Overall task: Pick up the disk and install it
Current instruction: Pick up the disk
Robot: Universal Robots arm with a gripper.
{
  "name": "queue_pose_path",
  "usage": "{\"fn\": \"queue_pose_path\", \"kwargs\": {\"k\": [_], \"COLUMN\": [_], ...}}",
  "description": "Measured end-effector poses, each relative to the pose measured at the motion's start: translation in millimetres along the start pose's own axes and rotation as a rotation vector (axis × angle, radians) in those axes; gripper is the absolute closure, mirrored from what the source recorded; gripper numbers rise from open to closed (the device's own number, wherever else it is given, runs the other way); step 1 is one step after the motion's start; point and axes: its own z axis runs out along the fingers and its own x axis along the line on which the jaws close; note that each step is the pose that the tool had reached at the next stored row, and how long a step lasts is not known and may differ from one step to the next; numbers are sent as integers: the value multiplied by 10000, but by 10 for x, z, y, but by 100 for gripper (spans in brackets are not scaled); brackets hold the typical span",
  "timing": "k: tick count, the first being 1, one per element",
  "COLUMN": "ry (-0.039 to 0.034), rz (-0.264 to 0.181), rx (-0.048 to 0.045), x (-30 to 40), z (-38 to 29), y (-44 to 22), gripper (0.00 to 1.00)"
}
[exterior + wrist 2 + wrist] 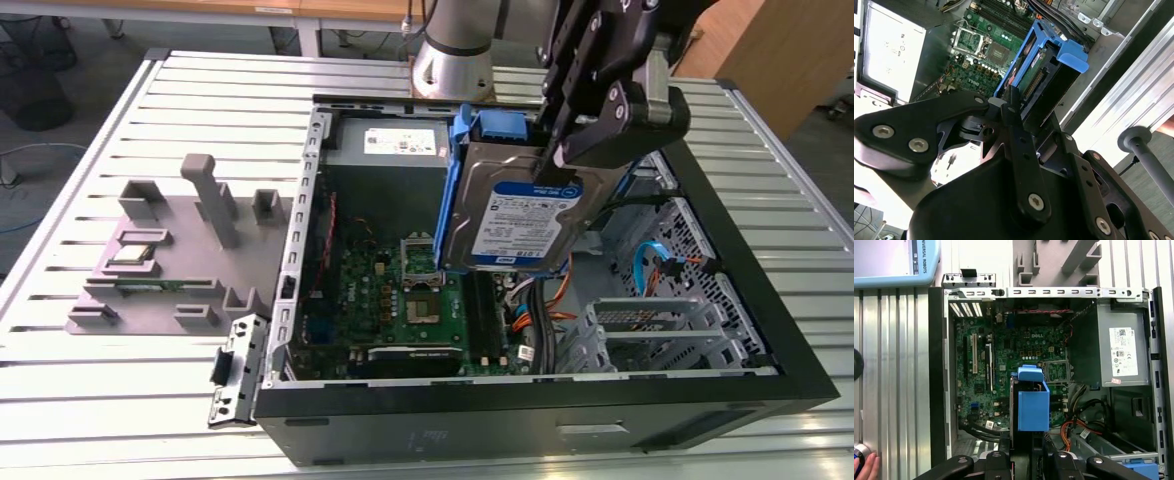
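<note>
The black linkage gripper [561, 168] slants down from the one o'clock corner of the exterior view toward seven o'clock. Its jaws are clamped on the upper end of the flat silver-metal disk [514, 215], which has a blue-and-white label and blue plastic rails and hangs steeply tilted in the grasp. At twelve o'clock behind it rises the silver-grey cylindrical arm [451, 55]. In the second wrist view, black fingers [1013, 112] press against the disk's opposite faces.
</note>
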Motion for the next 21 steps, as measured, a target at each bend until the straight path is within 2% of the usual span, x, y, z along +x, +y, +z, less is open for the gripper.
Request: {"fn": "queue_pose_path", "kwargs": {"k": [15, 21], "ry": [4, 3], "rz": [1, 1], "rx": [-1, -1], "x": [19, 16], "z": [-1, -4], "y": [-13, -72], "gripper": [65, 65]}}
